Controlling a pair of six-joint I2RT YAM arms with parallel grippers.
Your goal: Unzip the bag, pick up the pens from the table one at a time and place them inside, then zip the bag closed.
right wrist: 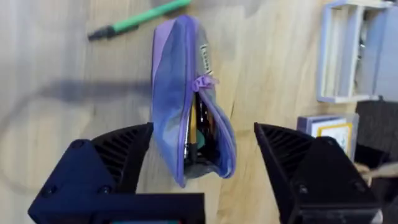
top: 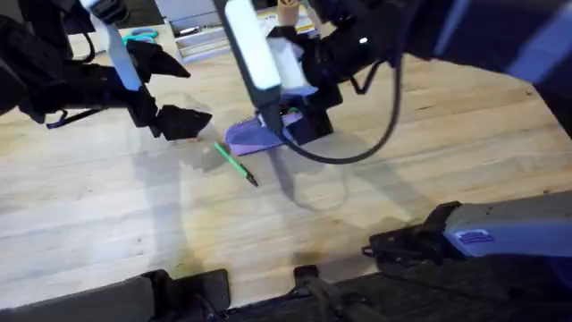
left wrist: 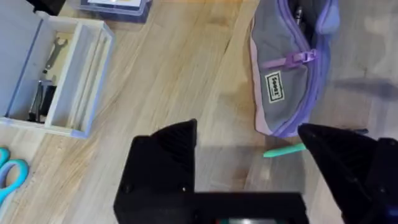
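Lying on the table (top: pixel 107 206), the bag (top: pixel 253 136) is the lilac pouch near the middle of the wooden top, and its zipper is partly open, so dark items can be seen inside through the gap in the right wrist view. The green pen (top: pixel 235 165) rests on the wood just beside the bag, on its near side, with the dark tip pointing away from the bag. The right gripper (right wrist: pixel 202 152) hangs directly over the open end of the bag with its two black fingers spread wide on both sides of it, grasping nothing. The left gripper (top: pixel 179 121) is near the bag, on the side of the pen, also released, its fingers apart and empty. A pale compartment tray (left wrist: pixel 59 78) with small tools stands farther from the bag, and teal-handled scissors (left wrist: pixel 9 174) lie near this tray.
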